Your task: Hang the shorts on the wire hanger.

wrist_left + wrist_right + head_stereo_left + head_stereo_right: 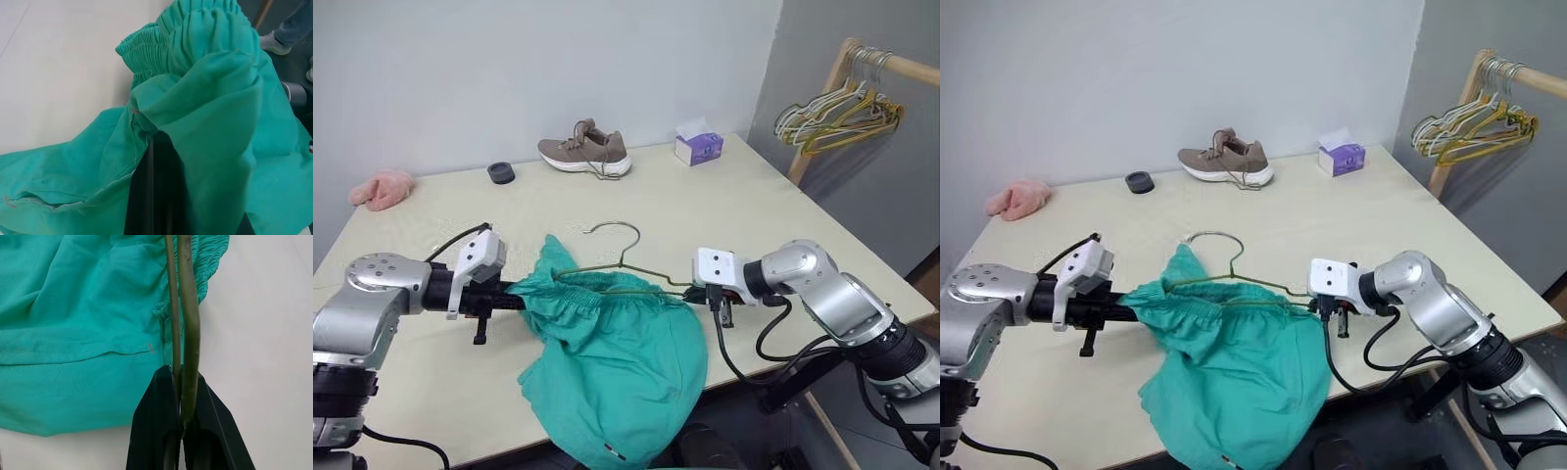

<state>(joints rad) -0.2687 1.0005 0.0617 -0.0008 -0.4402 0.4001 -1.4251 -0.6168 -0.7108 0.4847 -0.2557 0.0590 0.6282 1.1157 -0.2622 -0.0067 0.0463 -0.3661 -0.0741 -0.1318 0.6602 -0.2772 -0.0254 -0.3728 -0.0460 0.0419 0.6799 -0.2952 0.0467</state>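
So the wire hanger (625,266) is pinched at its right shoulder end by the right gripper (182,396), whose two black fingers are pressed together on the doubled olive wire, as seen up close in the right wrist view. The hanger is held roughly level above the table (773,215), with its hook curling up and away toward the wall.

The hanger's left end is inside the shorts, with the gathered waistband bunched along the wire and the rest of the teal fabric sagging down to the near table edge and a bit past it. A small white tag can be made out near the bottom hem.

On the other side, the left gripper (516,291) is buried in the waistband end of the shorts. Its fingers are mostly covered by cloth in the left wrist view, so the grip isn't clearly seen, but they appear to be closed on the fabric.

Further back on the table, well apart from all this, a tan shoe (584,149), a purple tissue box (698,146), a small dark round lid (501,172) and a pink fluffy thing (382,188) are laid out. Off to the right, a bunch of white and yellow hangers (837,116) is hung on a wooden rack (822,108).
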